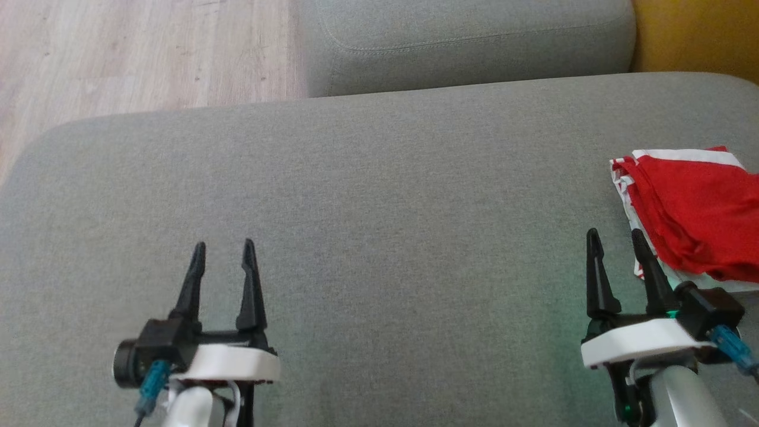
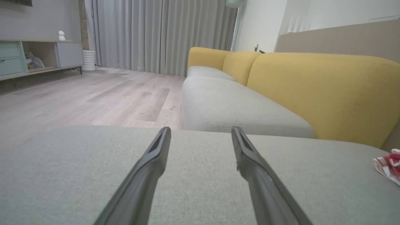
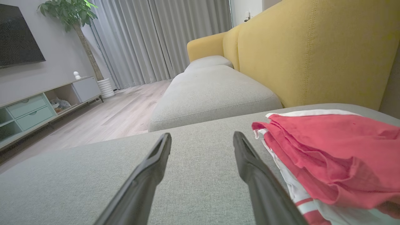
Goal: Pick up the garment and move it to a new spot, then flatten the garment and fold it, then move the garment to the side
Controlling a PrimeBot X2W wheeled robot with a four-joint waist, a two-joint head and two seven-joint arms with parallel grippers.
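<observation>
The garment (image 1: 694, 207), red with white trim, lies as a folded pile at the right end of the grey cushion (image 1: 379, 196), just to the right of the right gripper (image 1: 616, 234). The left gripper (image 1: 224, 243) is well apart. Both jaws are spread and empty. The head view cuts the pile off, so its long axis is unclear. The right wrist view shows its stacked layers.

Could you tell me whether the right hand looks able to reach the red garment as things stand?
Probably yes: the right hand is open and empty, just beside the folded garment, which lies on the grey cushion with nothing between them.
</observation>
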